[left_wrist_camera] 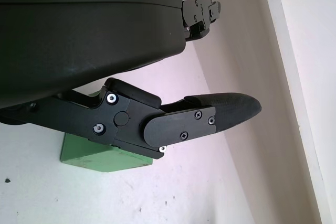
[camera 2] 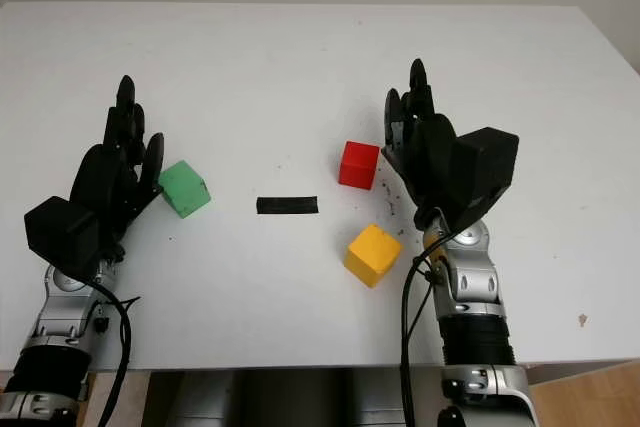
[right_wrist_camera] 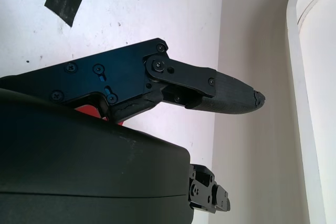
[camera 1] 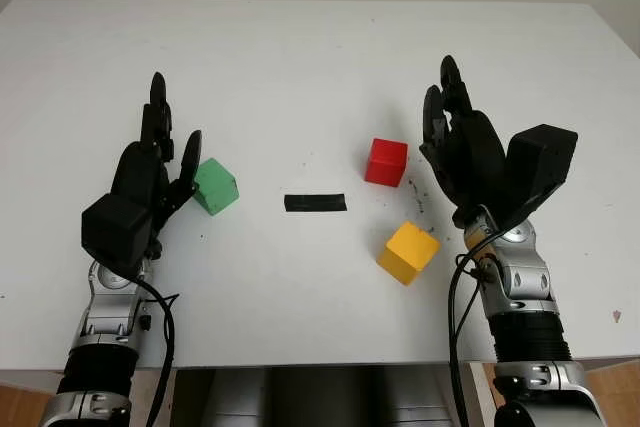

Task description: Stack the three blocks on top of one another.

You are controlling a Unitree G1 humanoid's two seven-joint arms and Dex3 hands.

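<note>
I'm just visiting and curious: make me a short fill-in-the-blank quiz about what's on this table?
1. The block beside the left hand is ____.
2. The strip of black tape lies between the green block and the ____ block.
3. The block nearest the table's front edge is ____.

Missing words: green; red; yellow

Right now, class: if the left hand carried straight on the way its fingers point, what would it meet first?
Probably nothing: the left hand, open, points toward the far edge of the table, and the green block sits just beside it, seemingly off that line.
</note>
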